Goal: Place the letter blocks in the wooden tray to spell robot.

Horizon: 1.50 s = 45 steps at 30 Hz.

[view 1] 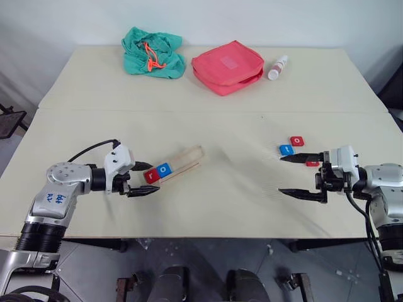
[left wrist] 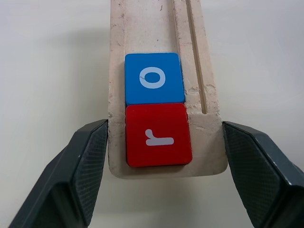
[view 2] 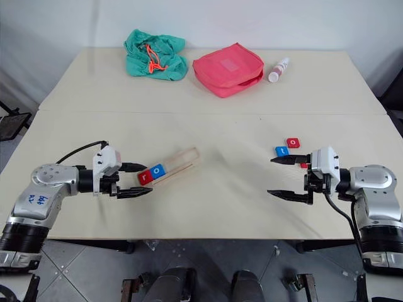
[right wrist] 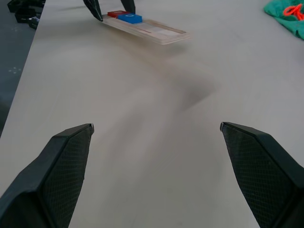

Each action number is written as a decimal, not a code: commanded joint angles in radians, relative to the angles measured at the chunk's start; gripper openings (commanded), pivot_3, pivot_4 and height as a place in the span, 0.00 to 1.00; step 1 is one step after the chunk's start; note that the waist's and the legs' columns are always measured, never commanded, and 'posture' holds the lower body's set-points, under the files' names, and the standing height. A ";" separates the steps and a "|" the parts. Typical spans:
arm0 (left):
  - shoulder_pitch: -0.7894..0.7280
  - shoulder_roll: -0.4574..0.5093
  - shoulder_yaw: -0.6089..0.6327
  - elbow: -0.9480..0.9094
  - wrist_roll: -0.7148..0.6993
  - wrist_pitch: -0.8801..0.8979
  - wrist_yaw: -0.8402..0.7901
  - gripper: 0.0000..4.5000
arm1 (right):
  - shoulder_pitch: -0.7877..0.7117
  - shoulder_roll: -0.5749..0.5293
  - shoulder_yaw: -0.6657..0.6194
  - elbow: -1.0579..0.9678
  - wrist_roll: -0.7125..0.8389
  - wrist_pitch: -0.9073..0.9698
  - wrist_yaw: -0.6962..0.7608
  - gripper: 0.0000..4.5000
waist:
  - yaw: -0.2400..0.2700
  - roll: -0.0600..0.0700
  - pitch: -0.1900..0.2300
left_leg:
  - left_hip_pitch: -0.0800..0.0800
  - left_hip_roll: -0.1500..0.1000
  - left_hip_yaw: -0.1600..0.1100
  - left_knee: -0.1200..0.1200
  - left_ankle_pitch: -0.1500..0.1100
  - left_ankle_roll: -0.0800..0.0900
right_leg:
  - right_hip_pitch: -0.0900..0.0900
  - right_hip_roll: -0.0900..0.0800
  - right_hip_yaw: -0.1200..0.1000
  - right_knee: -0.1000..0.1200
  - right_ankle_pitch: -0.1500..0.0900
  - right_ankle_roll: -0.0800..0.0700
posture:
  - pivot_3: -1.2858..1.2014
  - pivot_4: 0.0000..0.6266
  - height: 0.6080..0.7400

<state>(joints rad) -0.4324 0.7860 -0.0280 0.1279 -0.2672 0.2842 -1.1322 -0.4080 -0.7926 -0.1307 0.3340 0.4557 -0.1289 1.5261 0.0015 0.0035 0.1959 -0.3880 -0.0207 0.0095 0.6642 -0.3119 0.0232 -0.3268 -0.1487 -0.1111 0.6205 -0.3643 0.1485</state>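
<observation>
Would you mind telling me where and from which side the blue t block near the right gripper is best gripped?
Probably from above, across two opposite side edges. The blue t block lies flat on the table, so only its thin edges offer purchase. The red o block sits close behind it; take the edges facing away from it. The right gripper stands open nearby.

Both arms: silver-grey cast metal housings with rounded joint caps, black ribbed sleeve sections near the upper arm. Left arm (view 1: 53, 198) carries a blue handwritten marking on its forearm shell; small screws ring its round joint cap. White blocky wrist modules sit ahead of each black motor section. A black cable loops over the left wrist; another hangs below the right arm (view 1: 384, 189). Left gripper (view 1: 143, 178) and right gripper (view 1: 297, 176): two black tapered fingers (left wrist: 85, 166) each, cross-hatched pads.
</observation>
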 commanded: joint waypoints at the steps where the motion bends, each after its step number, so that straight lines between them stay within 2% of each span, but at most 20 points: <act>1: -0.045 0.008 -0.038 -0.024 0.020 0.010 -0.031 0.76 | 0.020 -0.038 -0.055 -0.037 0.034 -0.007 0.021 1.00 | 0.000 0.000 0.000 | 0.000 0.000 0.000 0.000 0.000 0.000 | 0.000 0.000 0.000 0.000 0.000 0.000 | 0.52 0.24 1.00; 14: -0.128 -0.085 -0.184 -0.062 0.059 0.021 -0.084 0.76 | 0.150 -0.082 -0.135 -0.091 0.062 -0.007 -0.004 1.00 | 0.011 0.000 0.000 | -0.001 0.000 0.001 0.001 0.000 0.001 | 0.000 0.000 0.000 -0.001 0.000 0.000 | 0.52 0.24 1.00; 28: -0.275 -0.187 -0.314 0.036 0.146 0.031 -0.128 0.76 | 0.305 -0.080 -0.211 -0.238 0.088 0.034 -0.081 1.00 | 0.025 -0.001 0.000 | -0.002 -0.001 0.001 0.002 0.001 0.001 | 0.001 0.000 -0.001 -0.001 0.000 0.000 | 0.52 0.24 1.00; 36: -0.293 -0.239 -0.342 0.022 0.181 0.067 -0.102 0.76 | 0.360 -0.084 -0.298 -0.165 0.149 0.001 0.015 1.00 | 0.026 -0.002 0.001 | -0.002 -0.001 0.000 0.002 0.001 0.002 | 0.002 0.000 -0.001 -0.002 0.000 0.000 | 0.52 0.24 1.00; 45: -0.291 -0.261 -0.357 -0.021 0.194 0.119 -0.094 0.76 | 0.352 -0.094 -0.302 -0.109 0.134 -0.011 0.009 1.00 | 0.027 -0.002 0.001 | -0.001 -0.001 0.000 0.003 0.001 0.002 | 0.002 0.000 -0.001 -0.002 0.000 0.000 | 0.52 0.24 1.00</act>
<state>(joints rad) -0.7102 0.5293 -0.3742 0.1441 -0.0734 0.3943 -1.2247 -0.0516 -0.8637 -0.4015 0.2367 0.5782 -0.1290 1.5186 0.0283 0.0020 0.1968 -0.3895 -0.0215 0.0097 0.6668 -0.3110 0.0251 -0.3247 -0.1489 -0.1120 0.6184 -0.3643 0.1485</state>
